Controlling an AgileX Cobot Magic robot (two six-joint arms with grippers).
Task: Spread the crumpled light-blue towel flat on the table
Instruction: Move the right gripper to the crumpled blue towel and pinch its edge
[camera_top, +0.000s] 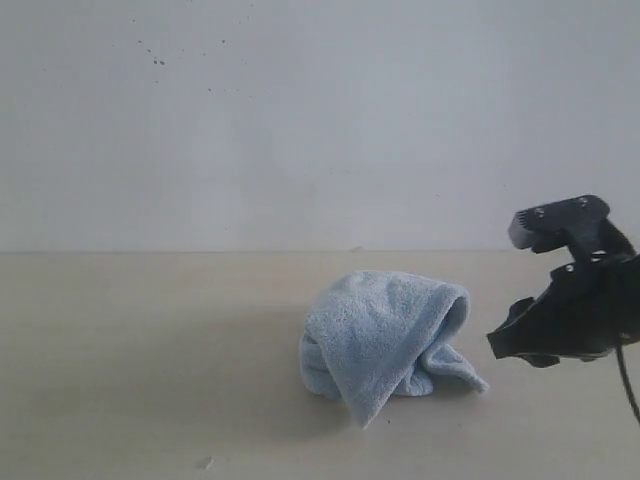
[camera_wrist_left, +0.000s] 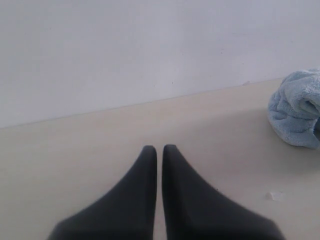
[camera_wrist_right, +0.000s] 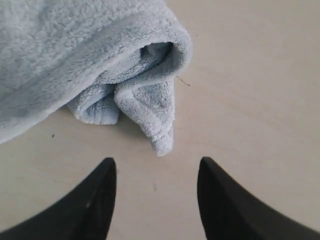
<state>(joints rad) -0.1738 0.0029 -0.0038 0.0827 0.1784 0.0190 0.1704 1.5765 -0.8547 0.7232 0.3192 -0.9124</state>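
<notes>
One fluffy light-blue towel (camera_top: 385, 335) bunched in a lump on the table (camera_top: 120, 350), two right fingers (camera_wrist_right: 95, 200) wide apart near it, two left fingers (camera_wrist_left: 140, 200) nearly touching, empty.

The soft blue towel (camera_top: 385, 335) sits in a crumpled heap on the pale table (camera_top: 130, 350). Just right of the towel, the black right gripper (camera_top: 497, 342) points at it but does not touch it. A white wall (camera_top: 300, 120) stands behind the towel. A tiny white bit (camera_top: 205, 463) lies left of the towel, well apart.

Pale blue towel (camera_top: 385, 335), beige table (camera_top: 130, 350)
</notes>
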